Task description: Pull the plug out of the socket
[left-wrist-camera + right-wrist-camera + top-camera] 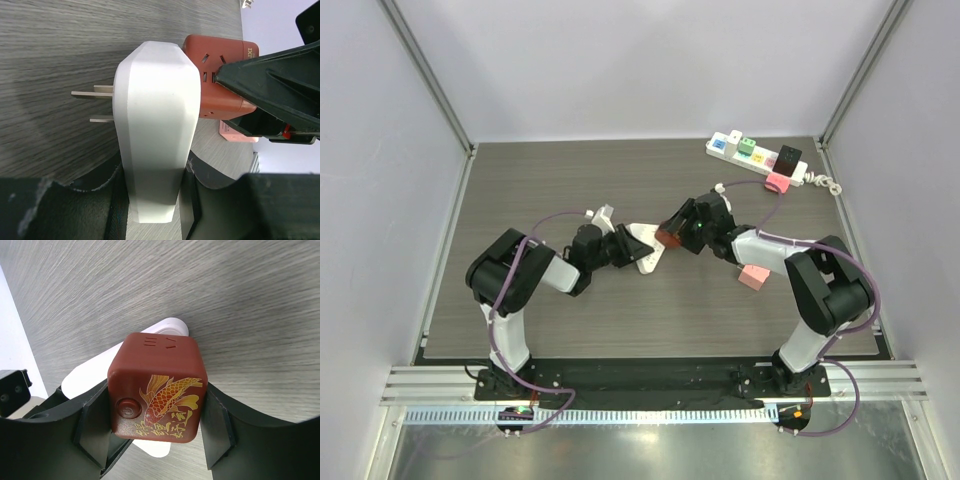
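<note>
1. Top view: my left tool (632, 246) pinches the white plug (650, 258) over the middle of the counter (570, 180). My right tool (678, 232) pinches the red socket cube (669, 237), directly facing the left tool.
2. Left wrist: the plug stands clamped between this tool's fingers. Its three prongs (92, 93) are bare and point away from the cube, which sits just past the plug's other side. I cannot tell whether they touch.
3. Right wrist: the cube, fish picture towards the camera, is gripped between both fingers, with the plug just beyond it.
</note>
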`<state>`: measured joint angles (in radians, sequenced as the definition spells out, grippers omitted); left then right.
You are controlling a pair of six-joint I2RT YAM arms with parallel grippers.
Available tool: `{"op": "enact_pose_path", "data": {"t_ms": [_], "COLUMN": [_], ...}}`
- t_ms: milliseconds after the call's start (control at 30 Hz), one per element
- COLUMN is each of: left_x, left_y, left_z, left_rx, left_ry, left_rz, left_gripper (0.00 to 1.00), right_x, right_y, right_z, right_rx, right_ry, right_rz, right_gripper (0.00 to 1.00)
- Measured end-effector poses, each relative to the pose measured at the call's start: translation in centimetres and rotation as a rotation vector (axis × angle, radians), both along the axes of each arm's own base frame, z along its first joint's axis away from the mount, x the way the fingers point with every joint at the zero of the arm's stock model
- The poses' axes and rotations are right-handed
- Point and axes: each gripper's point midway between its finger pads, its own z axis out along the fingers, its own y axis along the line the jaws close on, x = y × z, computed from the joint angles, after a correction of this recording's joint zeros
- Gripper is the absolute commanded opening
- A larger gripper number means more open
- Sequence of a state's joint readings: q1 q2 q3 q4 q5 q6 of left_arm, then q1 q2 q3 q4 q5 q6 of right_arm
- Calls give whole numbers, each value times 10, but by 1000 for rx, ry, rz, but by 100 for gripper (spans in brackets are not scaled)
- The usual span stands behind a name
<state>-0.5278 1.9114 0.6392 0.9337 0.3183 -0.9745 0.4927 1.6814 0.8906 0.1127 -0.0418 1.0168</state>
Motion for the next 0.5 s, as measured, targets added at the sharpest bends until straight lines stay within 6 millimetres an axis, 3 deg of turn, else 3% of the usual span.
{"op": "enact_pose_path", "data": {"t_ms": [500], "left_x": [-8], "left_y": [-17], "left_z": [5], "left_rx": [41], "left_ry": [13], "left_rz": [-24], "left_gripper": [0], "right_x": [-12], "right_y": [-21], "right_z": [4], "right_rx": [-34], "right_ry": [92], "right_rz": [33], "right_gripper": [1]}}
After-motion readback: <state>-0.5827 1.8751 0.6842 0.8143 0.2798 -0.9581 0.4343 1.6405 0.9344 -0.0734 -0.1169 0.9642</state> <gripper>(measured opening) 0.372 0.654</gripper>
